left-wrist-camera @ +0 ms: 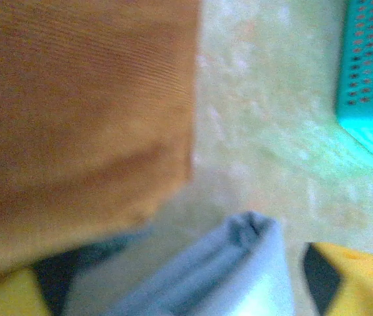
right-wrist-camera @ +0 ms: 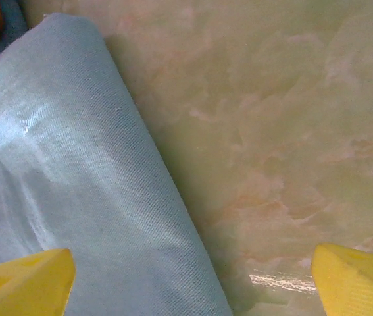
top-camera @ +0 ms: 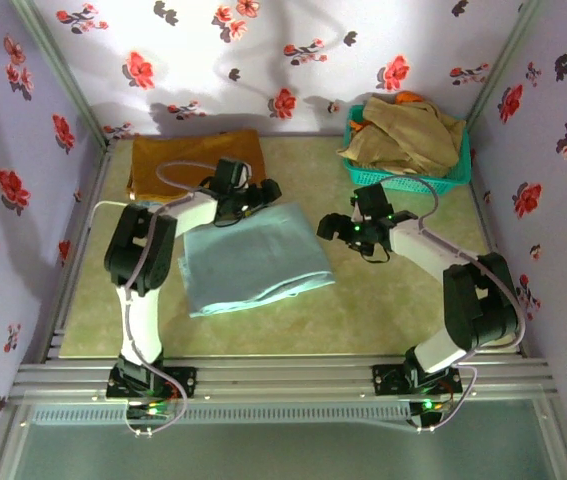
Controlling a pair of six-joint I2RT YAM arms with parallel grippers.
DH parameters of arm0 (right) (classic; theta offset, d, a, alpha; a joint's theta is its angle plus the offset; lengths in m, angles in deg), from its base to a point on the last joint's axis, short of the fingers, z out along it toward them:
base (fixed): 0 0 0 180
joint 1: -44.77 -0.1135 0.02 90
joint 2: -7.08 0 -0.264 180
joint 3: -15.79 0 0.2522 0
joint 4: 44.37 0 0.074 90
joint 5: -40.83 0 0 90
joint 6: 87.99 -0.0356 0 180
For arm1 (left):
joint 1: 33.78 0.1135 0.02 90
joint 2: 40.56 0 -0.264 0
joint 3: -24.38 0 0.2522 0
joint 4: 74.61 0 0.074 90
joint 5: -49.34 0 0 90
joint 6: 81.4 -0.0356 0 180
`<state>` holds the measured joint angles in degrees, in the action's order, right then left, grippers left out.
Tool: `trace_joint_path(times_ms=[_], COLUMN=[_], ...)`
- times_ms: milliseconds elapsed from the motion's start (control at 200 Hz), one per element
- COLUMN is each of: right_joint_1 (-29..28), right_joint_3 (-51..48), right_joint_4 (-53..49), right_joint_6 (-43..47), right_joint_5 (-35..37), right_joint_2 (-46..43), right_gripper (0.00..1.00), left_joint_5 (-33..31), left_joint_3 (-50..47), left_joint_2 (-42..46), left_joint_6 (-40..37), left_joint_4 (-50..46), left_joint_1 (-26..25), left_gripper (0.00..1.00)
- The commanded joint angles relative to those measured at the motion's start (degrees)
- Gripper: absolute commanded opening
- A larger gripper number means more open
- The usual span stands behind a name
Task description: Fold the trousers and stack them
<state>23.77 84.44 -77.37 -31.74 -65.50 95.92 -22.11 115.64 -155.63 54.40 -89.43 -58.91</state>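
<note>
The bench (top-camera: 383, 310) had a pale green, marbled top. Folded blue-grey trousers (top-camera: 253, 258) lay flat on it, left of the middle. A folded mustard-brown cloth (top-camera: 195, 158) lay at the far left, near the trousers' far edge. A teal perforated basket (top-camera: 403, 178) stood in the far right corner, well apart from both.

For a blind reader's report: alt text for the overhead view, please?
Folded pale blue trousers lie mid-table, the left gripper at their far edge, the right gripper beside them. Behind: a brown cloth and a teal basket of tan clothes.
</note>
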Motion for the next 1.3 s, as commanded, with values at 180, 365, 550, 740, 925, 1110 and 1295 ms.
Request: trace_joint_path(times_ms=[180,365,550,740,925,1110,1295], right_joint_1=[0.2,-0.6,-3.1,-5.4,-5.4,-5.2,-5.1], right_joint_3=[5.9,10.1,10.9,11.0,6.6,3.5,1.9], right_joint_4=[0.8,-1.8,-0.9,-1.9,3.5,8.9,16.5], right_joint_6=[11.4,15.8,15.6,15.3,12.7,10.8,7.2], right_joint_5=[-4.4,-7.4,-8.6,-7.8,-12.8,-18.5,-24.5], right_joint_2=[10.4,17.2,20.3,20.2,18.3,18.1,18.5], right_gripper=[0.92,0.91,0.91,0.9,0.9,0.88,0.78], left_joint_5=[-2.9,-6.1,-3.7,-0.9,1.3,5.0,8.7], left_joint_3=[-13.6,-30.4,-41.0,-46.3,-47.5,-49.8,-50.2], left_joint_2=[28.6,44.7,52.8,49.6,41.9,37.4,38.2], left_joint_6=[-1.8,1.2,-1.3,-3.2,-4.8,-5.4,-6.1], left_joint_4=[-14.7,-23.4,-26.1,-21.0,-14.4,-5.8,-0.2], left_joint_1=[1.3,7.0,13.1,16.5,18.0,18.1,18.2], left_gripper=[0.95,0.95,0.97,0.97,0.91,0.69,0.42])
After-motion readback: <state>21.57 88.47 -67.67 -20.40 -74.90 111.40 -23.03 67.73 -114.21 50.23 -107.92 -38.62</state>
